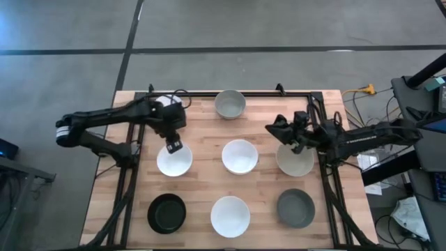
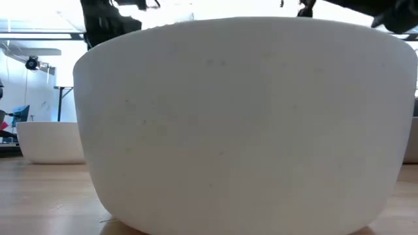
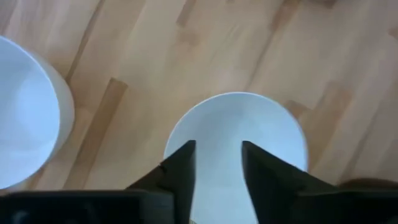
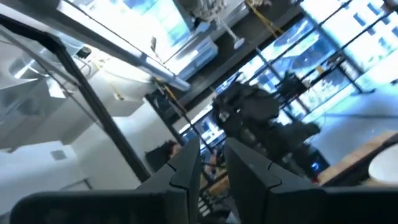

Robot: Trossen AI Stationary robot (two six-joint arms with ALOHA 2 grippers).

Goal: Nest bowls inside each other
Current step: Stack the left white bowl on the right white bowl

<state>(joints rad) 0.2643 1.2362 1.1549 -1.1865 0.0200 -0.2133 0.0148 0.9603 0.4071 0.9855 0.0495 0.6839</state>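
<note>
Several bowls stand on their bases on the wooden table: a white bowl at the left, a white one in the middle, a pale one at the right, black, white and grey bowls along the near side, and a grey one at the far side. My left gripper hangs open, pointing down over the left white bowl, above its far rim. My right gripper is nearly closed with nothing between its fingers. It is tipped upward near the pale bowl's far side.
A black frame runs along the table's far edge, and cables lie at the far right corner. The near white bowl fills the low view, with another white bowl behind it. Bare wood lies between the bowls.
</note>
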